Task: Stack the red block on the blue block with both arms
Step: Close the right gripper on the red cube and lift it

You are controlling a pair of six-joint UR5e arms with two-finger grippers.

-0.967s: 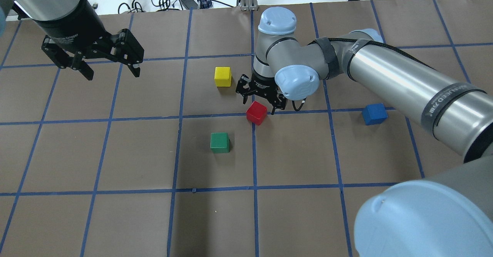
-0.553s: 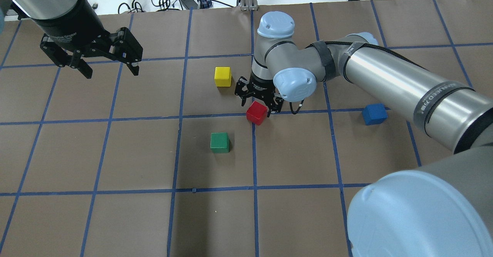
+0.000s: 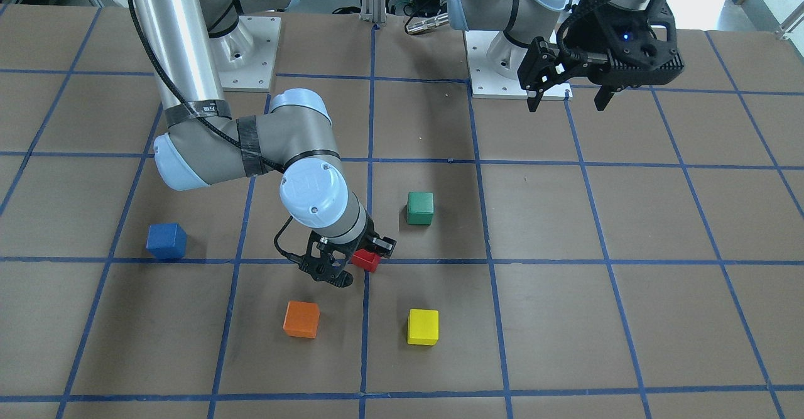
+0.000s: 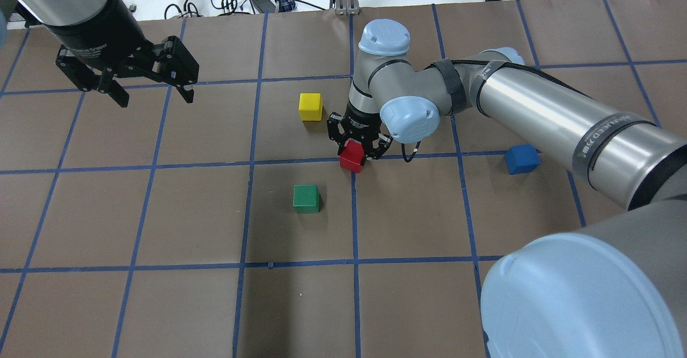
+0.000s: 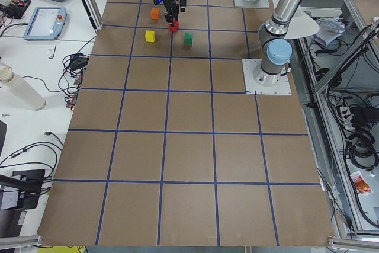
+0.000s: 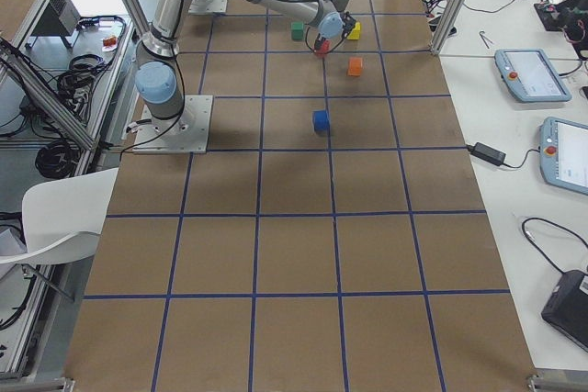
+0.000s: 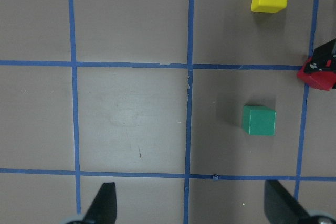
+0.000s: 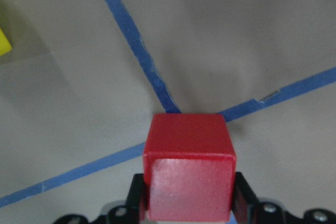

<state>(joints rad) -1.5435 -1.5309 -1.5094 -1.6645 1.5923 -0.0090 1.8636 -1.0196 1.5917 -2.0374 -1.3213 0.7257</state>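
Observation:
The red block (image 4: pixel 351 159) sits at a blue tape crossing near the table's middle. My right gripper (image 4: pixel 358 151) reaches down over it and is closing on it, a finger on each side, as the right wrist view (image 8: pixel 189 171) shows. I cannot tell whether the block is off the table. The blue block (image 4: pixel 521 159) lies alone to the right, apart from the gripper; it also shows in the front-facing view (image 3: pixel 166 241). My left gripper (image 4: pixel 153 97) hangs open and empty above the far left of the table.
A yellow block (image 4: pixel 310 106) lies just left of the right gripper. A green block (image 4: pixel 306 198) lies nearer, left of the red one. An orange block (image 3: pixel 301 319) lies beyond the right gripper, hidden by the arm in the overhead view.
My right gripper came down astride the red block and is closing its fingers on it; the block shifted slightly left. The left arm barely moved.

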